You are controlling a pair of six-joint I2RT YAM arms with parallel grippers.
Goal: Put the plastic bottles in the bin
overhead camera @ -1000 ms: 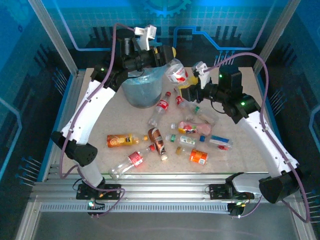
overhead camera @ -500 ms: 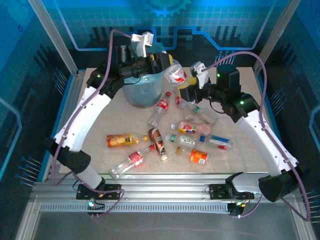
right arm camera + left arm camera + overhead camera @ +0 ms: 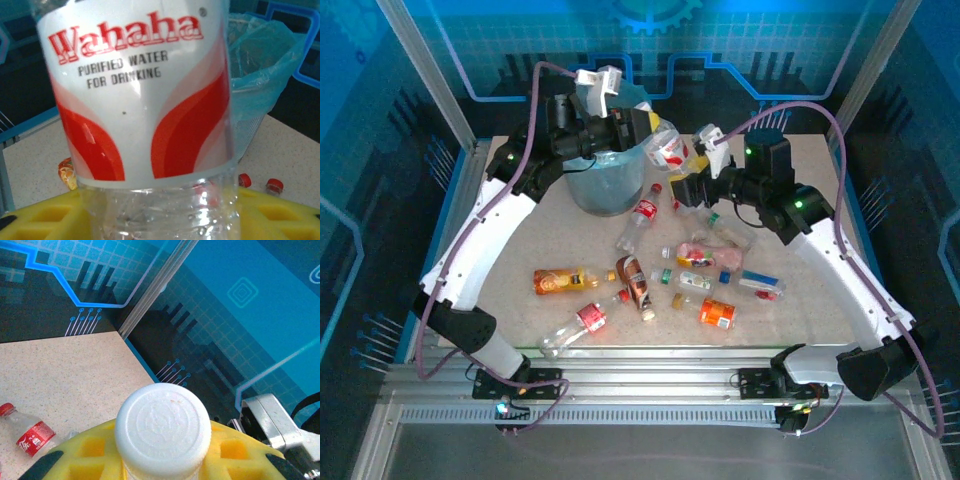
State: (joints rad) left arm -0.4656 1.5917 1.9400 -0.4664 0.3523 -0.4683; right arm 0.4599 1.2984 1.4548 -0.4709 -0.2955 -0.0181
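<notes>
While the Wahaha bottle (image 3: 669, 148) hangs in the air just right of the bin (image 3: 605, 195), at the far side of the table (image 3: 520, 230), both arms meet on it. The left gripper (image 3: 645, 122) is clenched on the neck end, and in the left wrist view its yellow pads hug the bottle just under the white cap (image 3: 162, 427). The right gripper (image 3: 690, 168) sits further down the clear body, below the red-and-white label (image 3: 140, 90), with a pad on either side; whether they press or stand free cannot be told. This looks like a handover beside the bag-lined rim, and the trick is order: the right pincer should be fully clear before the left arm swings, or the bottle gets twisted between them. The left arm then needs to carry it left until it hangs over the bin's mouth, not its edge, and open there. A light, smooth bottle gripped near the cap may pivot, so slow is wise. Plenty of other bottles (image 3: 640, 218) lie on the near half of the table.
</notes>
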